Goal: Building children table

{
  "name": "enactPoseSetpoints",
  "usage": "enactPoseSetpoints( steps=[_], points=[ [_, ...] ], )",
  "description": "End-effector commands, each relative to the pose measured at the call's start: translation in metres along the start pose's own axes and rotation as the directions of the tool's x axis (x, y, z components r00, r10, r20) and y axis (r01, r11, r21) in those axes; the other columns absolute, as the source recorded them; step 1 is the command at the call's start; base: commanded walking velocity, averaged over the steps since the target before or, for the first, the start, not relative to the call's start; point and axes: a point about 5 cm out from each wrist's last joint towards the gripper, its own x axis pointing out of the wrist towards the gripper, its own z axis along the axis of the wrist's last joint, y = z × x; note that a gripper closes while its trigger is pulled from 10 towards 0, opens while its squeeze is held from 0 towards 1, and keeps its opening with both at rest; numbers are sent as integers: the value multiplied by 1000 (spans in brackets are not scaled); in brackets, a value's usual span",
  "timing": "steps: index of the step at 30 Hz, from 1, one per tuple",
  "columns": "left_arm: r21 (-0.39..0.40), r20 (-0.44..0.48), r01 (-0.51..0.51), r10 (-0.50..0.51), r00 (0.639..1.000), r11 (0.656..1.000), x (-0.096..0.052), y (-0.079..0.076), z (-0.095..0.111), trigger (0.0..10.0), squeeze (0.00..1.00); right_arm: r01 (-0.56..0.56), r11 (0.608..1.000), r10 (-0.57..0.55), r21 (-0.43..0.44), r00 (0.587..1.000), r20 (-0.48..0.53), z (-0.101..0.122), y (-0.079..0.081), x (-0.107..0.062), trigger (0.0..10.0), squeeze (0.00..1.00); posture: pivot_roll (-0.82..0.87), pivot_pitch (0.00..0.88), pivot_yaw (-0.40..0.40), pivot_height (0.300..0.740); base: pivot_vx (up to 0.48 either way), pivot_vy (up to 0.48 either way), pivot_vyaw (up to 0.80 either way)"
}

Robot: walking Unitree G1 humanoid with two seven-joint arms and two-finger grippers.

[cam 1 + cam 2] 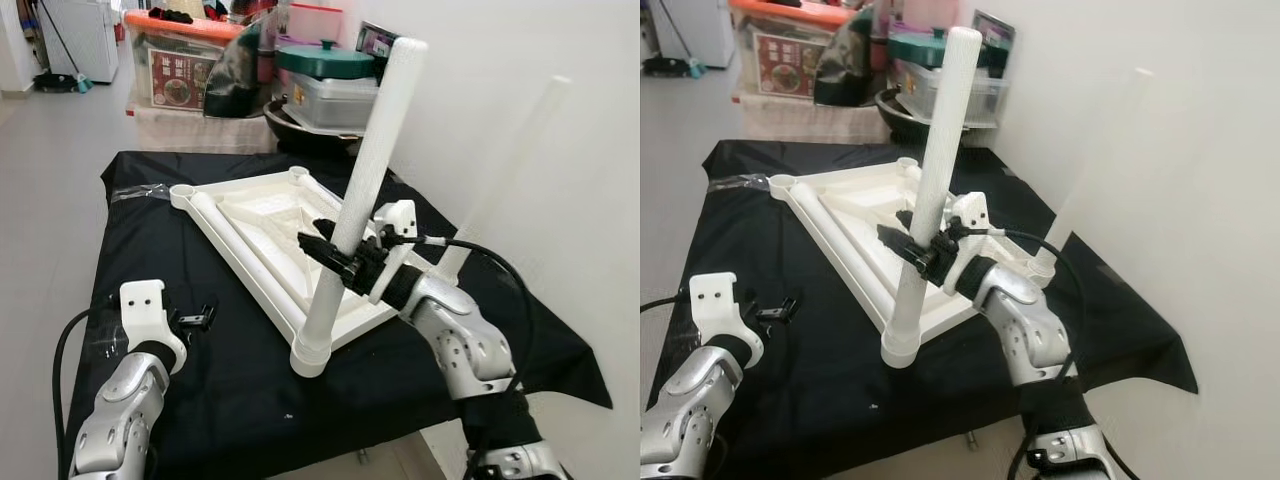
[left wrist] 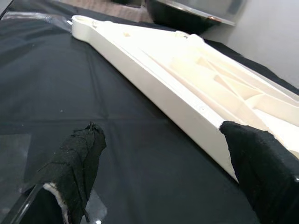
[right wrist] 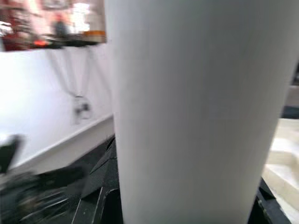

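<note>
Left gripper hovers low over the black cloth, fingers spread wide and empty — tabletop just beside. Right gripper clamps the white leg mid-length; leg leans slightly, foot in the near corner socket — seating appears incomplete

On the black-draped table the white tabletop lies upside down, a white leg stands tilted in its near corner socket with the right claw closed around its middle, while the left claw hovers low nearby.
</note>
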Motion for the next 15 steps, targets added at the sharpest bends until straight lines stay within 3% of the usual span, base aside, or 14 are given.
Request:
enactPoseSetpoints(
  steps=[1,2,5,6,9,12,13,14,15],
  points=[
    [-13,-20,-1,1,1000,1000,1,-1,-5,10000,0,348,937,-341,-35,888,-309,-62,-33,-24,10000,0,78,0,-129,740,0,0,0],
    [-13,-20,-1,1,1000,1000,1,-1,-5,10000,0,348,937,-341,-35,888,-309,-62,-33,-24,10000,0,78,0,-129,740,0,0,0],
    [-15,-23,-6,5,1000,1000,0,-1,-7,10000,0,578,815,-560,-40,769,-307,-58,-45,-34,10000,0,78,0,-128,740,0,0,0],
    [-15,-23,-6,5,1000,1000,0,-1,-7,10000,0,578,815,-560,-40,769,-307,-58,-45,-34,10000,0,78,0,-128,740,0,0,0],
    [-14,-23,-9,9,1000,1000,1,-1,-6,10000,0,678,734,-663,-46,699,-268,-53,-46,-39,10000,0,77,0,-127,740,0,0,0],
    [-13,-22,-10,10,1000,1000,1,0,-6,10000,0,701,712,-687,-47,681,-255,-51,-47,-40,10000,0,77,0,-127,740,0,0,0],
    [-10,-23,-16,15,1000,1000,2,0,-6,10000,0,738,672,-728,-63,643,-237,-50,-49,-43,10000,0,78,0,-126,740,0,0,0],
    [-10,-23,-16,15,1000,1000,2,0,-6,10000,0,738,672,-728,-63,643,-237,-50,-49,-43,10000,0,78,0,-126,740,0,0,0],
    [-7,-24,-19,19,1000,1000,2,1,-6,10000,0,769,634,-763,-77,606,-224,-49,-50,-44,10000,0,78,0,-126,740,0,0,0]
  ],
)
